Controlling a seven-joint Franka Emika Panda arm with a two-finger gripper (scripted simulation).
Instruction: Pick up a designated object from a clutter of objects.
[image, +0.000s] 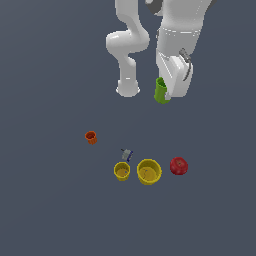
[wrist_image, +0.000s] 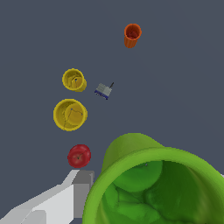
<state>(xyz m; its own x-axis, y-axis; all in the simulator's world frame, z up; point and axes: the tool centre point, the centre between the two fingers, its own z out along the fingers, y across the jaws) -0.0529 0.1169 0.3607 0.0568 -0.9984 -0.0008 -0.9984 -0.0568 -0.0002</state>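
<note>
The pincer (image: 167, 95) grips the green cup (image: 161, 91), held high so it clears the remaining clutter (image: 142, 167) on the counter (image: 50, 200).

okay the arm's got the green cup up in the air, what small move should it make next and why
Probably just hold the grip and rise a little further. The green cup sits at the gripper, apart from the yellow cups, red fruit and orange cup spread out below, so the pick looks done. The wrist view shows the cup filling the foreground; finger contact is mostly hidden.
</note>
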